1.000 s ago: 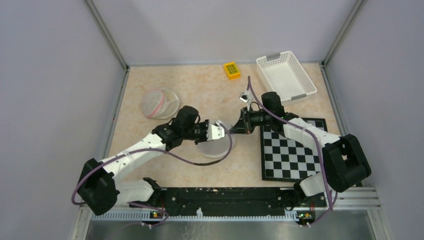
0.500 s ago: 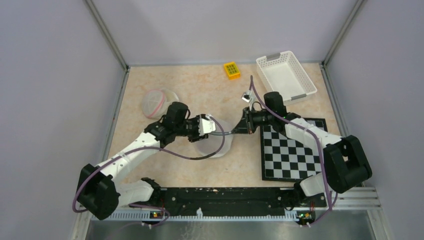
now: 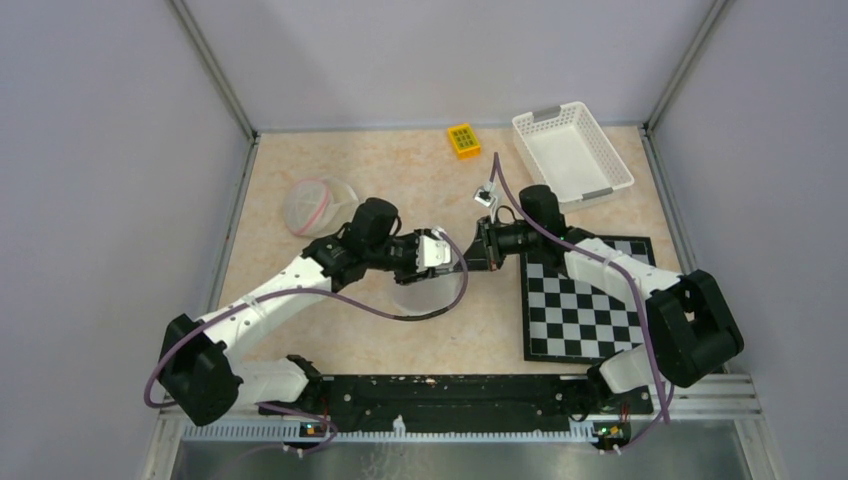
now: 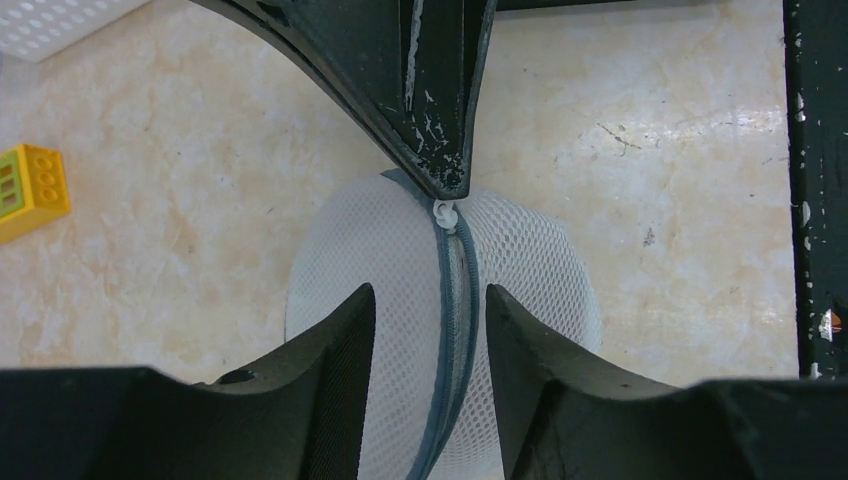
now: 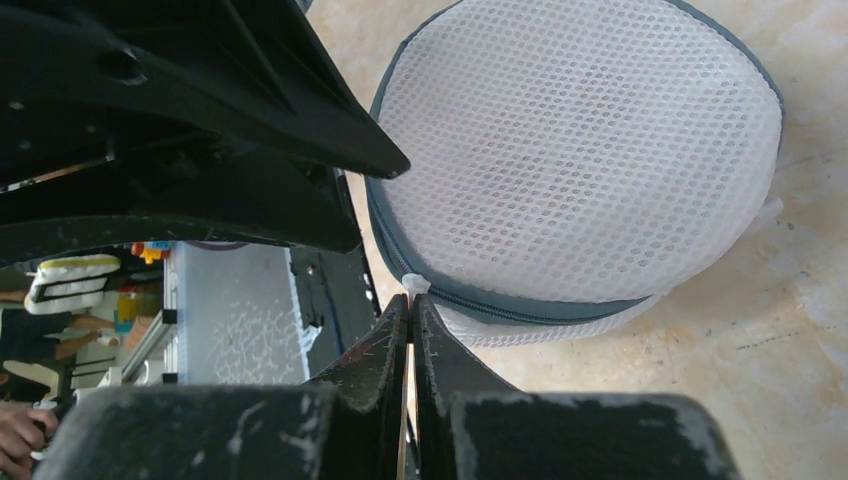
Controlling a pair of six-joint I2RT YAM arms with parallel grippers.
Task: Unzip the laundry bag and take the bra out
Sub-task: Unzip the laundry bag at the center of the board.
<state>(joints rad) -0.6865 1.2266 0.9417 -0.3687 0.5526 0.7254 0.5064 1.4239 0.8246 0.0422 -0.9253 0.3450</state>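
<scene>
Our right gripper (image 5: 411, 310) pinches the zipper pull (image 5: 410, 285) on the mesh laundry bag (image 5: 580, 150), which lies between both arms. Our left gripper (image 4: 430, 300), released, straddles the zipper (image 4: 453, 330), whose line runs straight from the pull toward it.

Left arm (image 3: 262, 308) and right arm (image 3: 600, 262) white-shelled, black joint housings (image 3: 372, 228), purple cables (image 3: 400, 317) looped alongside, black fingers (image 4: 445, 100) flecked with white scuffs, screw holes (image 3: 237, 312) on links.
</scene>
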